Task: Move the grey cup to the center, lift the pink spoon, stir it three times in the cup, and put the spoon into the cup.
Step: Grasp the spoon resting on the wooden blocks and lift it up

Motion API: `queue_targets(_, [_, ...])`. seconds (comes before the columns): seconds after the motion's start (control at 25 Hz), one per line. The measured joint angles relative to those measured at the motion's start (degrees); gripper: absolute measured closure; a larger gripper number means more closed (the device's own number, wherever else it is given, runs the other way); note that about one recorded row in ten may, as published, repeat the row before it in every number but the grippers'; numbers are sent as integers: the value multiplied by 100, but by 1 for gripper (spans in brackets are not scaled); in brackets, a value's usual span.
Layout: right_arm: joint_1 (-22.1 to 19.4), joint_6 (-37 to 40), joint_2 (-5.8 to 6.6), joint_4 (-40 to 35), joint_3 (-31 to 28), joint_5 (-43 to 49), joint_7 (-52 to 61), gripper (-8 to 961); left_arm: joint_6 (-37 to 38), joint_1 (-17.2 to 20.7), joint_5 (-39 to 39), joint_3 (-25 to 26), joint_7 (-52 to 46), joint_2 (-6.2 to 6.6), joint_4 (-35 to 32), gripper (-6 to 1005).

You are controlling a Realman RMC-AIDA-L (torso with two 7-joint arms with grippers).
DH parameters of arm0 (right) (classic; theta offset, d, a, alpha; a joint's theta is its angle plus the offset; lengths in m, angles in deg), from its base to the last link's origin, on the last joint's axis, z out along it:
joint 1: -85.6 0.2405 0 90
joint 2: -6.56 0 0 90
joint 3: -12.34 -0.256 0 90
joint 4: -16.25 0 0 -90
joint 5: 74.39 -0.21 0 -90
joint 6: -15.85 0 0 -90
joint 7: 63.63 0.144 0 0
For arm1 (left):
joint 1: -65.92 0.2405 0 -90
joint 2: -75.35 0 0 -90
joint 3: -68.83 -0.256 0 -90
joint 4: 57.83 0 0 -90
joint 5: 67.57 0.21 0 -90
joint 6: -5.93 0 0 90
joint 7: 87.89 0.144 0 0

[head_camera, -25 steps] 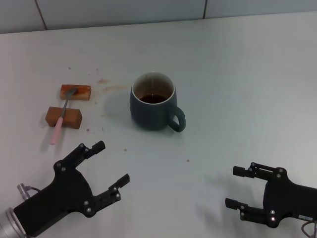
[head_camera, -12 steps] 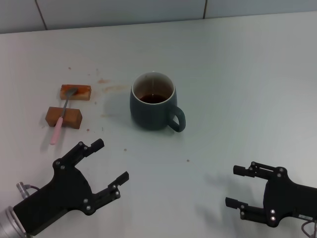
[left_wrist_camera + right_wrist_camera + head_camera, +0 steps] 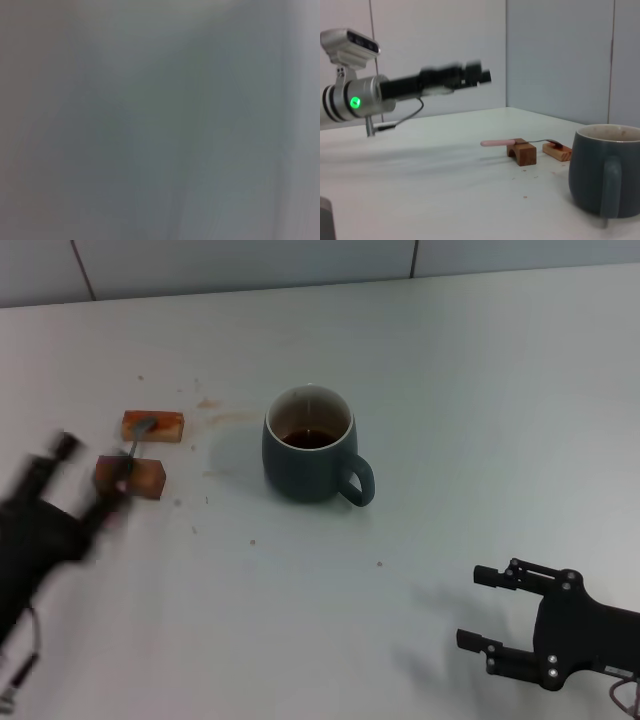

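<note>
The grey cup (image 3: 305,465) stands mid-table with dark liquid inside, its handle toward my right side; it also shows in the right wrist view (image 3: 605,170). The pink spoon (image 3: 133,447) lies across two brown blocks, bowl on the far one; its pink handle shows in the right wrist view (image 3: 495,143). My left gripper (image 3: 90,472) is a blur at the left, open, over the spoon's handle end; the right wrist view shows it (image 3: 480,77) well above the table. My right gripper (image 3: 472,606) is open and empty at the front right.
The far block (image 3: 160,424) and the near block (image 3: 145,478) sit left of the cup. Brown stains and crumbs (image 3: 210,405) dot the table between them. The left wrist view is only blur.
My left gripper has swung fast from the front of the table up and to the left, to the spoon's handle end. The cup, the spoon and the right arm have not moved.
</note>
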Motion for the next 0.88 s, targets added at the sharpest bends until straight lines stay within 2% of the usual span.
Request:
queue_targets(0.04, [12,2,0,0,0,0,1,243,36,45,0,597,-1023,13,49,186])
queue_targets(0.08, [18,2,2,0,0,0,1,243,36,45,0,597,-1023,13,49,186])
queue_targets(0.2, [26,3,4,0,0,0,18,243,-54,128,-1,1180,-2397,21,51,187])
queue_targets(0.24, [36,4,5,-4,0,0,26,243,-172,194,0,1457,-3175,20,65,187])
queue_targets(0.28, [36,4,5,-4,0,0,26,243,-172,194,0,1457,-3175,20,65,187])
queue_targets(0.48, [75,5,14,-16,1,0,48,243,-796,278,2,1759,-4489,0,164,188])
queue_targets(0.88, [106,8,17,-161,55,0,199,244,-1440,303,45,1746,-4993,5,429,191])
